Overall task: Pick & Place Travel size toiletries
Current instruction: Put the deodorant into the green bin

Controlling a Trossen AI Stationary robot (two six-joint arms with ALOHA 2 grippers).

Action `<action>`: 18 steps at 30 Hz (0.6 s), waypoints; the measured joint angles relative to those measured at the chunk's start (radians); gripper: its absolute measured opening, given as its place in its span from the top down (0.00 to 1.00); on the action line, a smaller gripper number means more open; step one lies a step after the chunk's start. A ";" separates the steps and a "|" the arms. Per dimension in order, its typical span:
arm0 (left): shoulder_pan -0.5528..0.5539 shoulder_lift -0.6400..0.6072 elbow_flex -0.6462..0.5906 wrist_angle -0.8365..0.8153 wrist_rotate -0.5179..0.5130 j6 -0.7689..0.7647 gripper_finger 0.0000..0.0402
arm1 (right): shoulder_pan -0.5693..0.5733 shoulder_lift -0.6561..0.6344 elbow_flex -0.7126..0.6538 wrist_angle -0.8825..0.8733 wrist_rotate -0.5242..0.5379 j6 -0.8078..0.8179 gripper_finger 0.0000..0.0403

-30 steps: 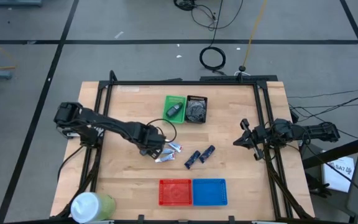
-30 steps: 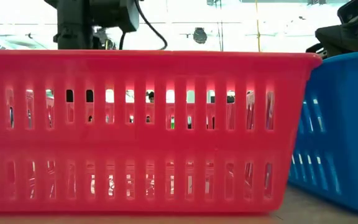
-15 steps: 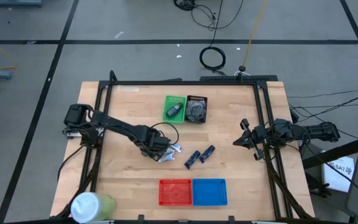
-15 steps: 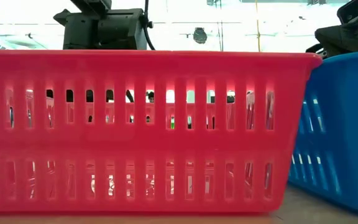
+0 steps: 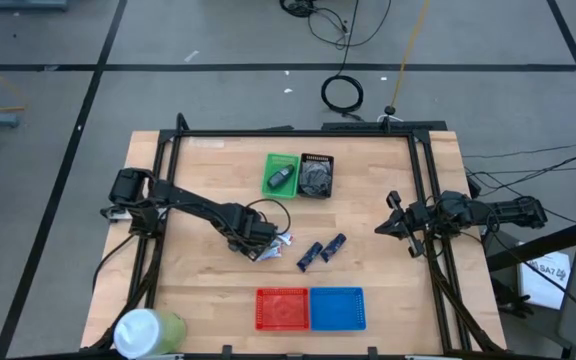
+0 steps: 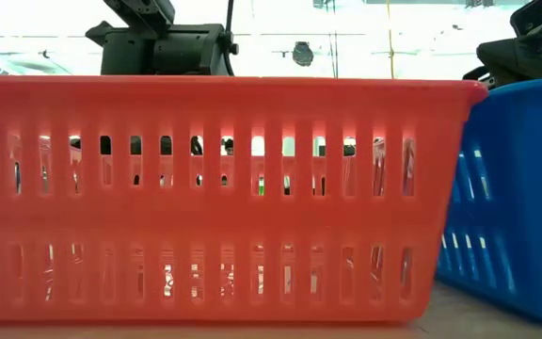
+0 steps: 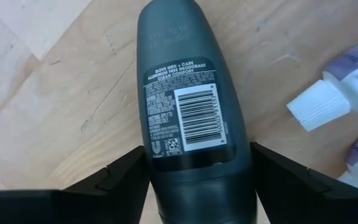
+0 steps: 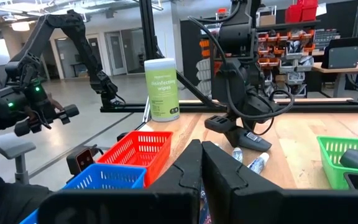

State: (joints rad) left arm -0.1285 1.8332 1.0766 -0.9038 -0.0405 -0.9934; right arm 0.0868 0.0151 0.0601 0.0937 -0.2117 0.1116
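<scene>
Left wrist view: left claw point(image 7: 197, 171) straddles grey oval container point(image 7: 191, 106)
</scene>
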 joint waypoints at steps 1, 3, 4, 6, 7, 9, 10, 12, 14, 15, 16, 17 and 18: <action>0.000 -0.002 0.000 0.003 -0.002 0.012 0.38 | 0.000 0.000 0.000 0.000 0.000 0.000 1.00; 0.000 -0.002 -0.001 0.014 -0.002 0.032 0.42 | 0.000 0.000 0.000 0.000 0.000 0.000 1.00; 0.000 -0.002 -0.001 0.019 -0.001 0.038 0.44 | 0.000 0.000 0.000 0.000 0.000 0.000 1.00; -0.001 -0.002 -0.001 0.023 -0.005 0.050 0.49 | 0.000 0.000 0.000 0.000 0.000 0.000 1.00; 0.000 -0.002 -0.002 0.023 -0.008 0.056 0.50 | 0.000 0.000 0.000 0.000 0.000 0.000 1.00; 0.000 -0.002 -0.002 0.023 -0.014 0.058 0.50 | 0.000 0.000 0.000 0.000 0.000 0.000 1.00; 0.000 -0.002 -0.002 0.024 -0.016 0.061 0.50 | 0.000 0.000 0.000 0.000 0.000 0.000 1.00; 0.000 -0.001 -0.002 0.027 -0.021 0.069 0.50 | 0.000 0.000 0.000 0.000 0.000 0.000 1.00; -0.001 -0.001 -0.002 0.027 -0.030 0.071 0.50 | 0.000 0.000 0.000 0.000 0.000 0.000 1.00; -0.001 -0.001 -0.002 0.027 -0.034 0.074 0.49 | 0.000 0.000 0.000 0.000 0.000 0.000 1.00; -0.001 -0.005 -0.002 0.026 -0.036 0.076 0.49 | 0.000 0.000 0.000 0.000 0.000 0.000 1.00; -0.001 -0.011 -0.004 0.025 -0.044 0.080 0.49 | 0.000 0.000 0.000 0.000 0.000 0.000 1.00; -0.001 -0.016 -0.005 0.021 -0.059 0.084 0.49 | 0.000 0.000 0.000 0.000 0.000 0.000 1.00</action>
State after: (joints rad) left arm -0.1295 1.8169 1.0714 -0.8823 -0.0993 -0.9097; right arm 0.0871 0.0151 0.0601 0.0937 -0.2119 0.1116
